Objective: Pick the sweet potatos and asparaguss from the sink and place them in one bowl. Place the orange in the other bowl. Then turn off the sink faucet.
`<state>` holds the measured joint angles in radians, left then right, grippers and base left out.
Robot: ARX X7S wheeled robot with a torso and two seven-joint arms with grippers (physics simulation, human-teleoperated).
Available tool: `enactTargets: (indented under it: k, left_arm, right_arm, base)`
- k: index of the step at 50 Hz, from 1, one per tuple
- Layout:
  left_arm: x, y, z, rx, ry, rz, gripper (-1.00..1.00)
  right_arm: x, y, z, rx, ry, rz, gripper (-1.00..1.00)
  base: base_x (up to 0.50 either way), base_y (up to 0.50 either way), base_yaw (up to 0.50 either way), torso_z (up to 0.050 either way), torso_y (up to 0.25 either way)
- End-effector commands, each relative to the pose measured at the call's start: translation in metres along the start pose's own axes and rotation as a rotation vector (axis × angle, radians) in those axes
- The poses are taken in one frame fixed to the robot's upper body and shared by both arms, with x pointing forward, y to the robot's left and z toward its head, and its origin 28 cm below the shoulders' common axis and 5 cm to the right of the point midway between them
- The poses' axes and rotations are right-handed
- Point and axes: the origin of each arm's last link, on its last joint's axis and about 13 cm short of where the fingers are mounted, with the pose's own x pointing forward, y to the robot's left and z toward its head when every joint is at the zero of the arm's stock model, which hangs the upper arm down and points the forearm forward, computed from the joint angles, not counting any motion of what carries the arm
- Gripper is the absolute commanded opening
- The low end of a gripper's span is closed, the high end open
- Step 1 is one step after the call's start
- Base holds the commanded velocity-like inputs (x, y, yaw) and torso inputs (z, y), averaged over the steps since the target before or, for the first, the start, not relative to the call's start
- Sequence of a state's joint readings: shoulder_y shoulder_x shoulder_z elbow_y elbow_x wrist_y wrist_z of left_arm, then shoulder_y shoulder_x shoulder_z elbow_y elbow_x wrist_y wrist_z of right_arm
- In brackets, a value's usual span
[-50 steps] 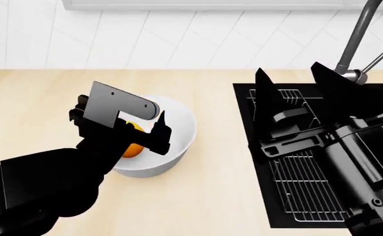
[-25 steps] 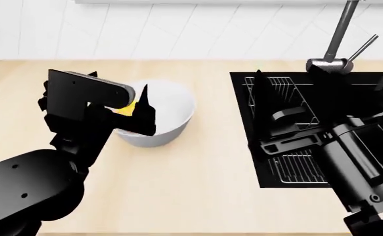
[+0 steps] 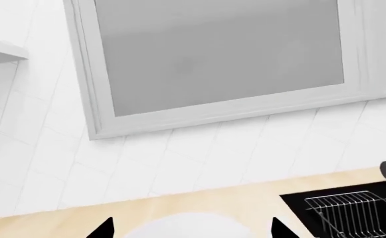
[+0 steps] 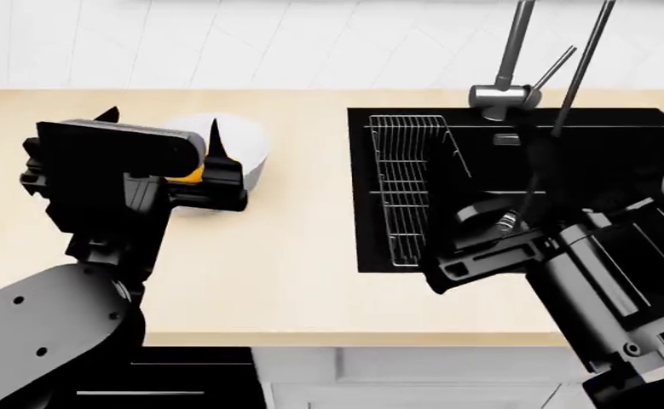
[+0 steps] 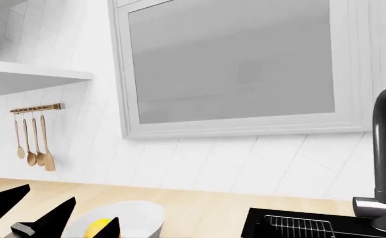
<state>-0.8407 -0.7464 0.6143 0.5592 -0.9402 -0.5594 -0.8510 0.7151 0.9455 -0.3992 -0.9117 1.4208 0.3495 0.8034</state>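
Orange (image 4: 193,175) fruit is sitting inside the white bowl (image 4: 249,152) on the pale wooden desk (image 4: 286,256), half hidden behind the left claw (image 4: 161,128), whose prongs are standing apart and holding nothing. A second ago that claw was low over the bowl; now it is lifting clear, so I am judging the orange step as done. From the right wrist view the yellow-orange fruit is showing plainly in the bowl's mouth. The whole view has also been swinging toward the black sink (image 4: 604,153), which is now showing its wire rack (image 4: 406,183) and its steel drain. The right claw (image 4: 468,247) is hanging over the basin, but I cannot tell whether it is apart or together. Behind the basin, the faucet (image 4: 511,60) is rising with its slim lever angled up, probably the next target.
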Motion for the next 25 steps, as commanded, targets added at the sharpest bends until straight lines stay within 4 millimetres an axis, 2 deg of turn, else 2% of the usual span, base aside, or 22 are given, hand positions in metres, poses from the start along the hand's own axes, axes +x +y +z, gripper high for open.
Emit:
enactTargets:
  k: [1, 25]
  left_arm:
    - [0.0014, 0.0008, 0.0033, -0.021, -0.066, 0.05, 1.0]
    - [0.0022, -0.0001, 0.0072, -0.037, -0.09, 0.043, 1.0]
  right_arm:
    - [0.0, 0.0002, -0.0015, 0.007, -0.013, 0.014, 1.0]
    - [-0.0013, -0.0026, -0.0042, 0.024, -0.027, 0.006, 1.0]
  base:
    - [0.0, -0.5, 0.0, 0.0, 0.0]
    - [0.02, -0.5, 0.0, 0.0, 0.0]
